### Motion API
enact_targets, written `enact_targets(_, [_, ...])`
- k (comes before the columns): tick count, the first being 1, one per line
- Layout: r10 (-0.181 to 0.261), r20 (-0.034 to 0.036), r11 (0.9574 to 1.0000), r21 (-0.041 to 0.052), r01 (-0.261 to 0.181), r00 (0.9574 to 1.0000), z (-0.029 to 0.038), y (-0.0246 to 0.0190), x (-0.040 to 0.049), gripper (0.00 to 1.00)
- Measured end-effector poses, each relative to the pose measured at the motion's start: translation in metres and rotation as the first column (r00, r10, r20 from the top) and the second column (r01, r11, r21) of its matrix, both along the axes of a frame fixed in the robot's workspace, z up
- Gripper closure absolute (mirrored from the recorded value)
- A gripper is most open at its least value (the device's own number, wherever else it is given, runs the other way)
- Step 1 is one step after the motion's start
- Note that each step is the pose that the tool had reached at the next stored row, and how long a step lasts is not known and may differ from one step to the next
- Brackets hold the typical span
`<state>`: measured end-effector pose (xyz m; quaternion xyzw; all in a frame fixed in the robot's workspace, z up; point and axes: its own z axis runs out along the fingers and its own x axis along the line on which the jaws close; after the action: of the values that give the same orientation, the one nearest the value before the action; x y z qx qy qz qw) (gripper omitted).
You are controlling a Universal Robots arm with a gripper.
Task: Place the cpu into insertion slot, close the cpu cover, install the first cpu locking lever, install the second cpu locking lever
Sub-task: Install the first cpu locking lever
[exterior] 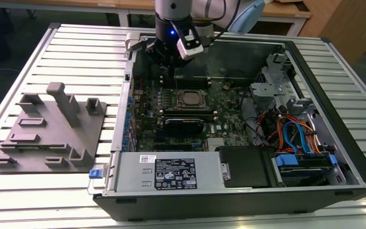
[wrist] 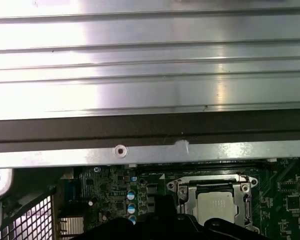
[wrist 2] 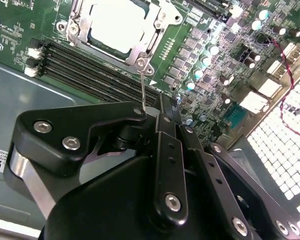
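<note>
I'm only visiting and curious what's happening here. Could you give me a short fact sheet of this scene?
setting: open computer case on a slatted table
cpu: sits in the insertion slot
cpu cover: flat around the cpu
tool: above the slot, at the tip of a thin raised lever
beside case: grey holder, exterior view's left

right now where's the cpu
The cpu sits framed by the cpu cover on the green motherboard, near the middle of the exterior view inside the open case, with black memory slots alongside.
</note>
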<state>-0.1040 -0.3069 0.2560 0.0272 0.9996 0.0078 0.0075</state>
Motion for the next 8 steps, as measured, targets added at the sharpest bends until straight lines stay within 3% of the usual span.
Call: enact_targets(8, [0.000, -0.0001, 1.0000, 0.0000, 0.000, 1.0000, 0.0000, 0.0015, 0.0036, 0.90])
